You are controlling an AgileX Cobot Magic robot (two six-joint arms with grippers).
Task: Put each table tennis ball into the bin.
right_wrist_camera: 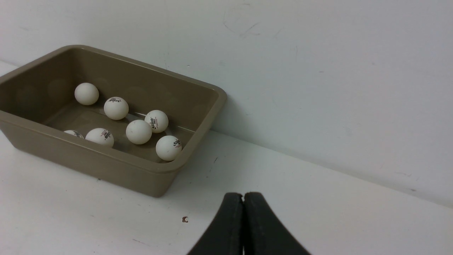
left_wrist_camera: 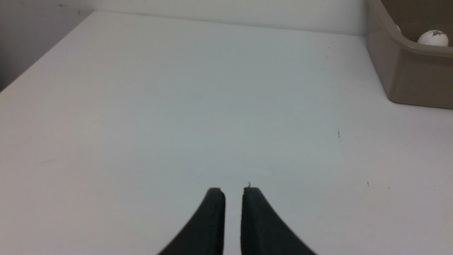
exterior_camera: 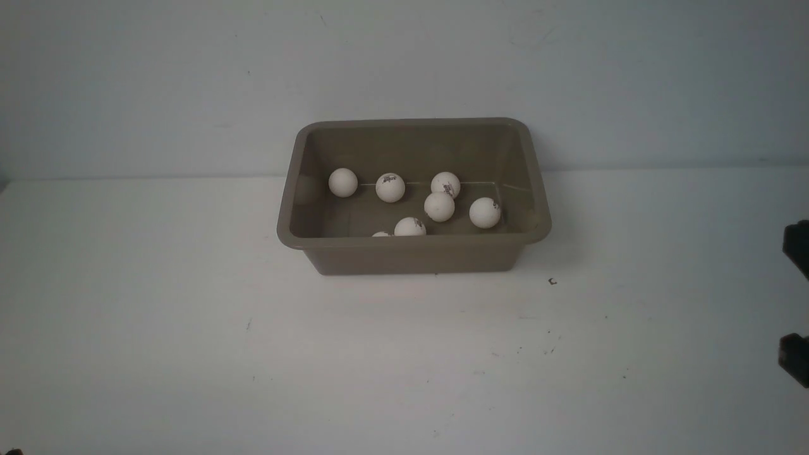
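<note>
The taupe bin [exterior_camera: 411,241] stands at the middle back of the white table, against the wall. Several white table tennis balls [exterior_camera: 439,206] lie on its floor, some with a dark logo; one shows only as a sliver behind the near rim. The right wrist view shows the bin [right_wrist_camera: 88,156] and the balls [right_wrist_camera: 138,131] from the side. My right gripper [right_wrist_camera: 243,194] is shut and empty, over bare table to the bin's right. My left gripper [left_wrist_camera: 233,189] hangs over bare table left of the bin [left_wrist_camera: 407,78], jaws a narrow gap apart with nothing between them. One ball [left_wrist_camera: 433,38] peeks over the rim.
Dark parts of my right arm [exterior_camera: 797,249] show at the front view's right edge. A small dark chip [exterior_camera: 552,281] lies on the table [exterior_camera: 189,316] just right of the bin's front corner. The white wall [exterior_camera: 404,63] rises right behind the bin.
</note>
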